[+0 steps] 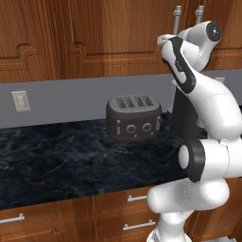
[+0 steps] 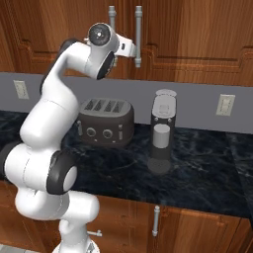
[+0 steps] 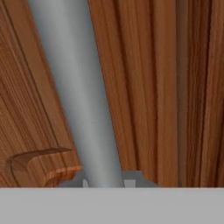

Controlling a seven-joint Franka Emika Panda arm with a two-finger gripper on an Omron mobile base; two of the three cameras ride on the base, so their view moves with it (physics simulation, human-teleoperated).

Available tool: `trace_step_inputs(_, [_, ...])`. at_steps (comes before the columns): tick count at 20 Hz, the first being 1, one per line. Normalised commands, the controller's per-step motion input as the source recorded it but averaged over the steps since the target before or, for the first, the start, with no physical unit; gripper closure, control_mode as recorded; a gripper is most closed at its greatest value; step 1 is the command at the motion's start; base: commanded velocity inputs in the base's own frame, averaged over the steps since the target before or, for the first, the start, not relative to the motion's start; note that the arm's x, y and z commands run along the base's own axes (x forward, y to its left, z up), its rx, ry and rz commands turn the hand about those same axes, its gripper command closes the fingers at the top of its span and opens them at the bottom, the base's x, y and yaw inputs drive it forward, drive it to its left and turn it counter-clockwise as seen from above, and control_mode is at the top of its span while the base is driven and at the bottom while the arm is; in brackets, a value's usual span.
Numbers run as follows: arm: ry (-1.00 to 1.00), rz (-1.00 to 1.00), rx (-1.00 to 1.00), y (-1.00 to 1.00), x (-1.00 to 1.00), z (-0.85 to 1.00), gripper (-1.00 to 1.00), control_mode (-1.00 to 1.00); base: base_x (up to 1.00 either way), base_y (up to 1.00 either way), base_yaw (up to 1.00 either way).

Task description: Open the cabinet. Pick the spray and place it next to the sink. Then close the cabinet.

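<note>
Here, at this moment:
Cabinet [image 2: 197,34]: doors closed, above the dark counter [image 2: 197,168].
Handle [image 3: 76,96]: silver bar, very close before the hand camera, crossing the view at a slant.
Gripper [image 2: 129,49]: raised to the handles, at the left bar [image 2: 112,29].
Jaws: impossible to tell if closed around the bar.
Toaster [image 1: 133,117]: on the counter, below.
Coffee machine [image 2: 163,129]: right of the toaster.

The toaster [image 2: 106,122] sits on the counter [image 2: 197,168] against the back wall, with the coffee machine [image 2: 163,131] just to its right. The cabinet [image 2: 188,34] hangs above both, its handle [image 2: 138,37] beside the neighbouring door's handle [image 2: 112,20].
</note>
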Motion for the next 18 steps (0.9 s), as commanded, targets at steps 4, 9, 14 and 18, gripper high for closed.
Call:
trace_step_inputs(4, [-0.07,0.03,0.00,0.00,-0.58,0.01,1.00,-1.00,0.00,0.00,0.00])
trace_step_inputs(9, [-0.10,0.08,0.00,0.04,-0.78,0.06,1.00,-1.00,0.00,0.00,0.00])
trace_step_inputs(14, [-0.09,0.06,0.00,0.18,-0.63,0.08,1.00,-1.00,0.00,0.00,0.00])
trace_step_inputs(18, [-0.07,0.03,0.00,0.28,-0.54,0.04,1.00,-1.00,0.00,0.00,0.00])
